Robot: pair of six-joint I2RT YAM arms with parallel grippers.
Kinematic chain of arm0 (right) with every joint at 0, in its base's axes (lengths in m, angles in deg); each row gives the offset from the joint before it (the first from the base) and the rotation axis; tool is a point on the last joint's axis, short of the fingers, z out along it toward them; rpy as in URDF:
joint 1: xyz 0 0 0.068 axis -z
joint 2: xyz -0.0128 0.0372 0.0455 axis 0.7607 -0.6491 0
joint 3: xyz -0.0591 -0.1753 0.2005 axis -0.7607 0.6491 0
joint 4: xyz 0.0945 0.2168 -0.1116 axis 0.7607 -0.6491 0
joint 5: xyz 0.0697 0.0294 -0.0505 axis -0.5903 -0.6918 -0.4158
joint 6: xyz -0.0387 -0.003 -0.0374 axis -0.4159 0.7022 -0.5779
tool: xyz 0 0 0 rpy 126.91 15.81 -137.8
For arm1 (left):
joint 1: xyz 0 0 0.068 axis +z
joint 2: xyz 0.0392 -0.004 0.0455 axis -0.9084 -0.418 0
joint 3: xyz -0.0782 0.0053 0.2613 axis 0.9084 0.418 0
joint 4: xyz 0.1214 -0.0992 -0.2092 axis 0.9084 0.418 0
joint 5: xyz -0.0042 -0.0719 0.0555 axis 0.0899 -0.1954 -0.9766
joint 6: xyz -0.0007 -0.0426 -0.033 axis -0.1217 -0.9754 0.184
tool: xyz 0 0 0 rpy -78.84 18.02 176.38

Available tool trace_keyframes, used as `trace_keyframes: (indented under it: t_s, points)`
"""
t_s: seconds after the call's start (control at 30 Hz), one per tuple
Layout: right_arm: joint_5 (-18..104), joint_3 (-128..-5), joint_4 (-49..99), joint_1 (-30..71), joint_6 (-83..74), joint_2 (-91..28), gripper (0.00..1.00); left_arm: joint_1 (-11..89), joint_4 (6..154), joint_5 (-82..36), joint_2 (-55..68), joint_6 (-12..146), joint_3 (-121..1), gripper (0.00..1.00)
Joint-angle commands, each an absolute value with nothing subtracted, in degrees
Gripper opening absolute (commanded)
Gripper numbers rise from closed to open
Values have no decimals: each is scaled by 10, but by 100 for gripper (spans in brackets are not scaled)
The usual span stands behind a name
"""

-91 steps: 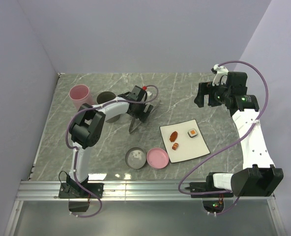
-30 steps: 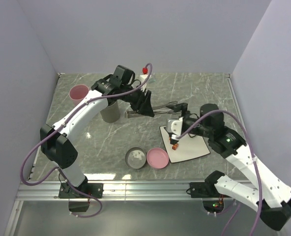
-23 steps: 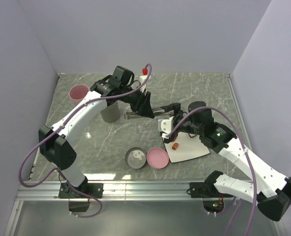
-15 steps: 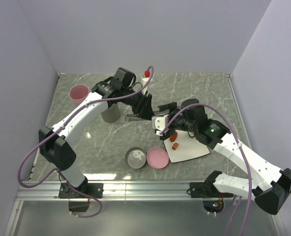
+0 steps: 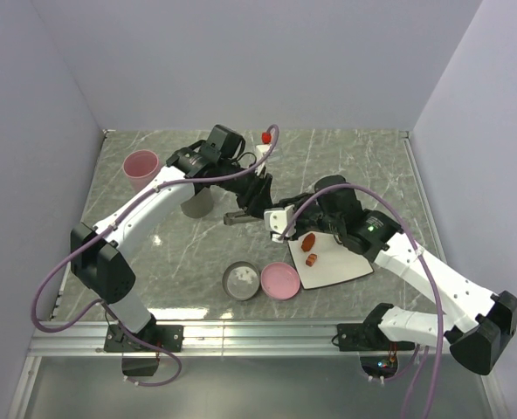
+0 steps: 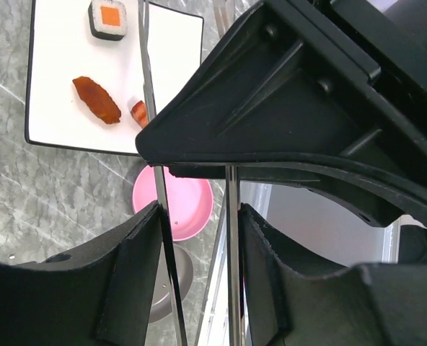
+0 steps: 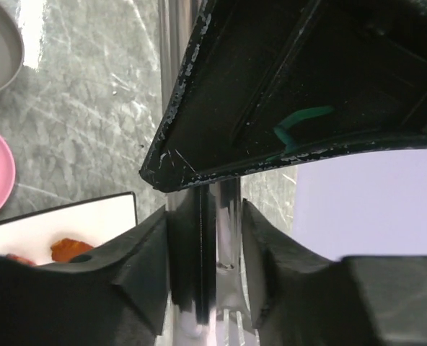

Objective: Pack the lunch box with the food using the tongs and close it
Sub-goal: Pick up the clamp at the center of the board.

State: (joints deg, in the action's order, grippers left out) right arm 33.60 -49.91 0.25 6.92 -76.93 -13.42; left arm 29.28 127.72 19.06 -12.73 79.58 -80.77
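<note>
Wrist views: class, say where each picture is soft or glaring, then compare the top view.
Left wrist: plate sharp, tongs gleaming. Right wrist: bright streaks along the tongs, white glare on the table. Top external: evenly lit, soft reflections on the table.

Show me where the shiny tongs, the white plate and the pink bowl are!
tongs [image 7: 177, 43], right wrist view, on the silver arm near the picture's top.
white plate [image 6: 62, 43], left wrist view, on a bare white part.
pink bowl [image 5: 279, 281], top view, on its empty middle.
</note>
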Motion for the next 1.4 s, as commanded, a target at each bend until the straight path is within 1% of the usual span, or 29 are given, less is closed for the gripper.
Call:
trace_keyframes:
  t_s: [0.0, 0.07, 0.2, 0.23, 0.3, 0.4, 0.53, 0.6, 0.63, 0.7, 0.73, 0.8, 0.83, 0.87, 0.93, 1.03, 1.1, 1.2, 1.37]
  points:
    - [344, -538, -9, 65, -772, -138, 45, 286, 1282, 212, -103, 816, -807, 50]
    - [346, -542, -12, 65, -768, -139, 39, 286, 1284, 210, -103, 817, -806, 50]
    - [347, -552, -25, 65, -764, -146, 31, 281, 1285, 204, -103, 819, -806, 50]
    - [348, -553, -27, 65, -765, -147, 23, 280, 1288, 203, -104, 820, -808, 50]
    - [347, -555, -30, 65, -767, -147, 15, 278, 1292, 201, -105, 824, -810, 50]
    - [351, -548, -19, 65, -772, -144, 12, 277, 1291, 201, -105, 824, -810, 50]
    - [365, -523, 1, 60, -792, -130, 13, 276, 1288, 204, -105, 819, -810, 50]
    - [382, -511, 17, 56, -799, -123, 17, 276, 1284, 203, -105, 813, -808, 49]
    - [389, -505, 20, 51, -803, -117, 27, 276, 1278, 202, -105, 811, -805, 48]
    - [405, -493, 34, 47, -800, -110, 38, 277, 1273, 191, -101, 802, -803, 47]
    - [409, -491, 37, 45, -793, -102, 51, 277, 1270, 185, -99, 800, -798, 47]
    - [418, -486, 37, 42, -785, -92, 61, 277, 1259, 159, -91, 797, -793, 47]
    - [422, -484, 36, 39, -778, -80, 73, 278, 1256, 145, -88, 794, -791, 46]
    - [425, -481, 28, 37, -774, -72, 82, 277, 1255, 134, -86, 796, -791, 46]
    - [430, -481, 16, 35, -752, -48, 91, 277, 1259, 103, -82, 804, -796, 46]
    - [441, -484, -10, 33, -703, -15, 99, 277, 1269, 74, -78, 817, -794, 46]
    - [454, -490, -20, 32, -665, -1, 99, 277, 1270, 53, -72, 829, -788, 47]
    - [480, -507, -42, 37, -569, 30, 100, 277, 1273, 24, -64, 855, -769, 49]
    - [504, -510, -73, 60, -467, 73, 100, 271, 1260, -26, -49, 892, -749, 53]
